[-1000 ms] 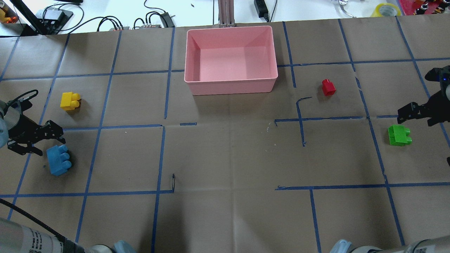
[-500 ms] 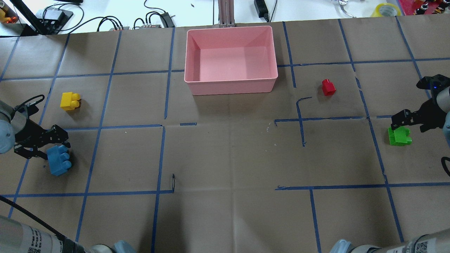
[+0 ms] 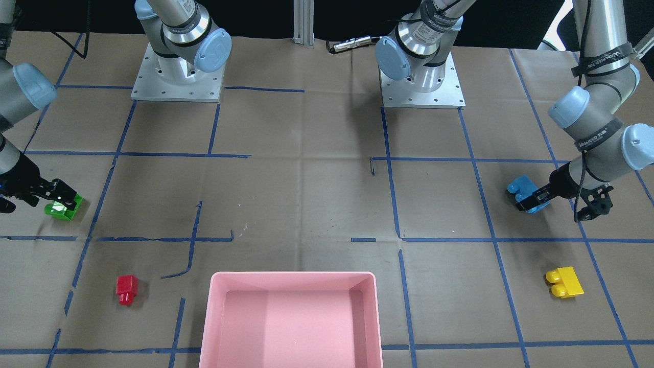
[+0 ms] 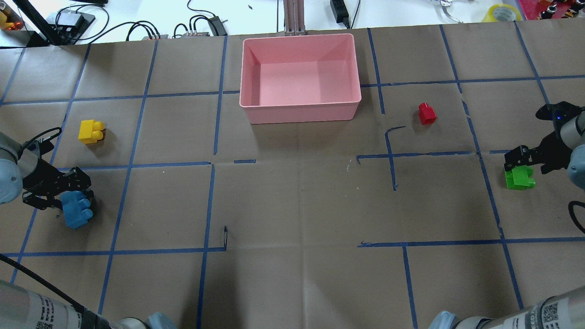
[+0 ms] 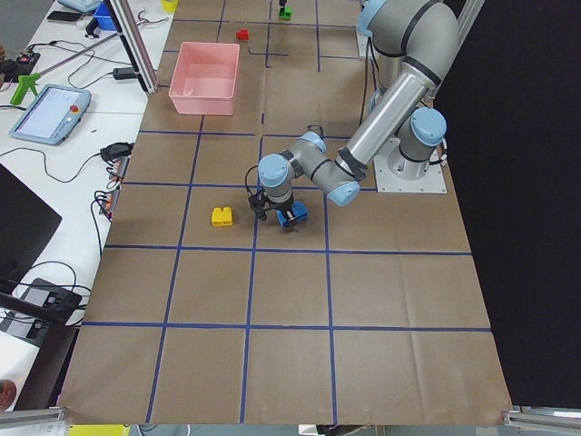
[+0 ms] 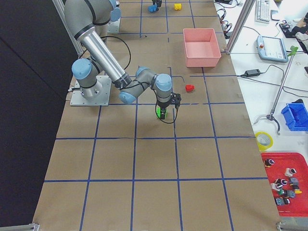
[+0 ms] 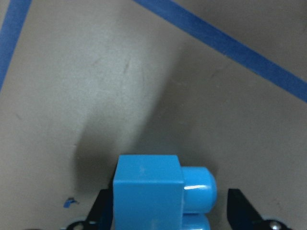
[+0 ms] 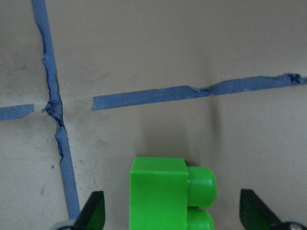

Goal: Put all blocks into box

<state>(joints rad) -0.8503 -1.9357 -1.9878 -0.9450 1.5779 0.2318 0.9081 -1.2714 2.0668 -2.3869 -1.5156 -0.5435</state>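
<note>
The blue block lies at the table's left with my left gripper open astride it. In the left wrist view the blue block sits between the fingertips, with a gap on the stud side. The green block lies at the right with my right gripper open over it. In the right wrist view the green block has wide gaps to the fingers. The yellow block and red block lie loose. The pink box holds nothing.
Brown paper with a blue tape grid covers the table. Cables and power units lie beyond the far edge behind the box. The arm bases stand on the robot's side.
My left gripper has moved down and begun to close around the blue block. My right gripper has moved down over the green block. The blocks have not moved.
</note>
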